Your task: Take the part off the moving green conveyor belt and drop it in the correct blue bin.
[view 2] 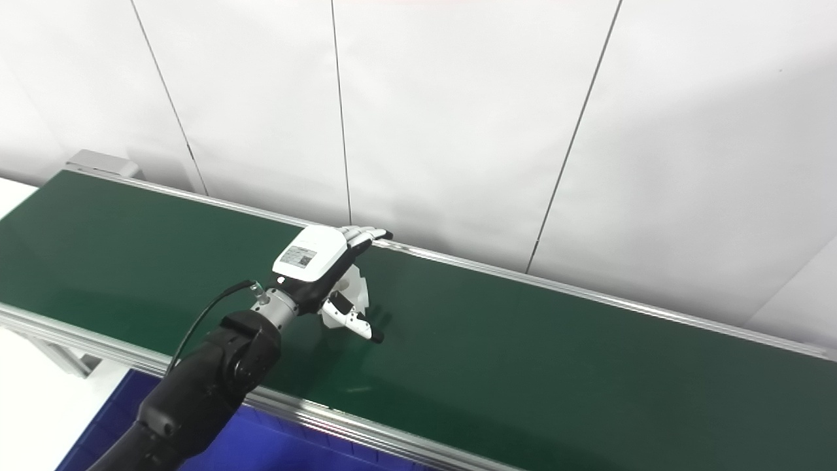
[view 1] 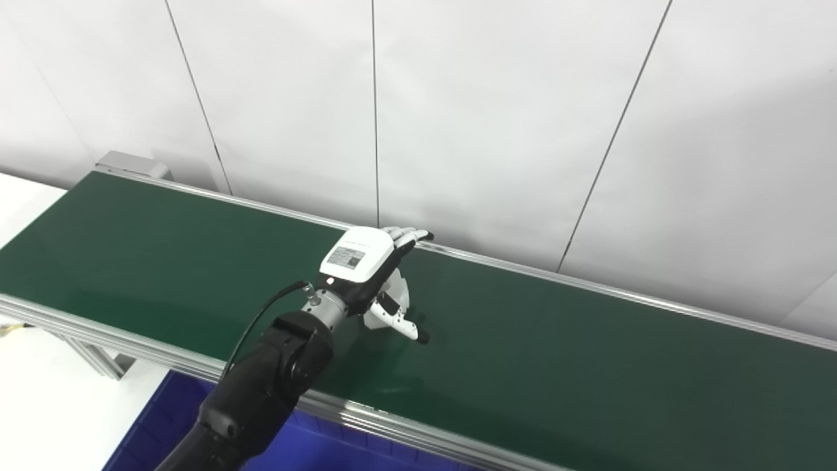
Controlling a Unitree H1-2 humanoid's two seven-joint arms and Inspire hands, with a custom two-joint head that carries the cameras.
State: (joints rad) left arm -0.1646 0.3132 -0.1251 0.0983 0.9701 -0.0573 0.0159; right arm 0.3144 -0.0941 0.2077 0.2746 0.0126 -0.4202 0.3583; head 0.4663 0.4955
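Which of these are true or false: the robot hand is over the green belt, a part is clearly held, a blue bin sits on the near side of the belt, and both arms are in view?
1. The left robot hand is over the green conveyor belt. True.
2. The hand clearly holds a part. False: a white part is partly visible under the hand, but its fingers are extended and its thumb is spread apart.
3. A blue bin sits on the near side of the belt. True.
4. Both arms are in view. False: only the left arm shows.
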